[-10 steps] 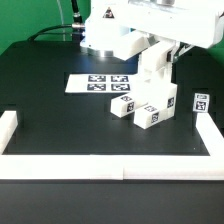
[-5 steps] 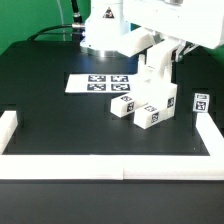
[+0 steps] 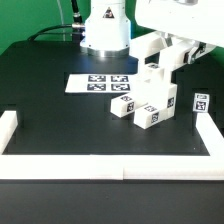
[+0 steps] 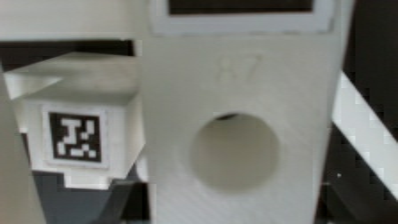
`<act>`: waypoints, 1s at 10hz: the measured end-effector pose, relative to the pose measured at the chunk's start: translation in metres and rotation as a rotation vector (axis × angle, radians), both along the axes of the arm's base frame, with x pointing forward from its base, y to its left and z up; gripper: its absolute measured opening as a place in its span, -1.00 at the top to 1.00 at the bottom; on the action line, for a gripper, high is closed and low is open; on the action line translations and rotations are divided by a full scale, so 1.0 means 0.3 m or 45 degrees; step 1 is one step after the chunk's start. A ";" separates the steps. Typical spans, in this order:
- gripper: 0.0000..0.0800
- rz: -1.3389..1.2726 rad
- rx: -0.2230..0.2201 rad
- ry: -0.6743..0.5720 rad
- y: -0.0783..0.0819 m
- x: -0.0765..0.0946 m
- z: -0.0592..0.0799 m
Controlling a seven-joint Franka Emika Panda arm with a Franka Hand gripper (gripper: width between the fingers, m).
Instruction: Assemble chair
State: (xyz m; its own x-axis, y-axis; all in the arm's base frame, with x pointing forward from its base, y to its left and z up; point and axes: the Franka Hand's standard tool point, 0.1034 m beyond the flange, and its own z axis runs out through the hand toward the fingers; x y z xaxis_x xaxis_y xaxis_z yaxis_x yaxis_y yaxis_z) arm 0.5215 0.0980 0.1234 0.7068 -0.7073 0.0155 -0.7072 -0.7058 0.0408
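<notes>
the gripper (image 3: 160,60) is clamped on a long white chair panel (image 4: 231,120) with an oval hole, held roughly level; the other chair blocks (image 3: 148,112) sit clustered just below it.

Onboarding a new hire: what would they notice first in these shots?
The gripper, at the exterior view's upper right, appears closed on a roughly level white panel with an oval hole, which fills the wrist view. Below it, tagged white chair blocks cluster on the black table, with the marker board to the exterior view's left of them.
</notes>
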 end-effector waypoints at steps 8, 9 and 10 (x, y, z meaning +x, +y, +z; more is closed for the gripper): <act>0.27 0.043 0.008 0.012 -0.022 -0.014 -0.005; 0.27 0.028 0.010 0.011 -0.042 -0.018 0.013; 0.27 0.008 0.018 -0.003 -0.054 -0.026 0.043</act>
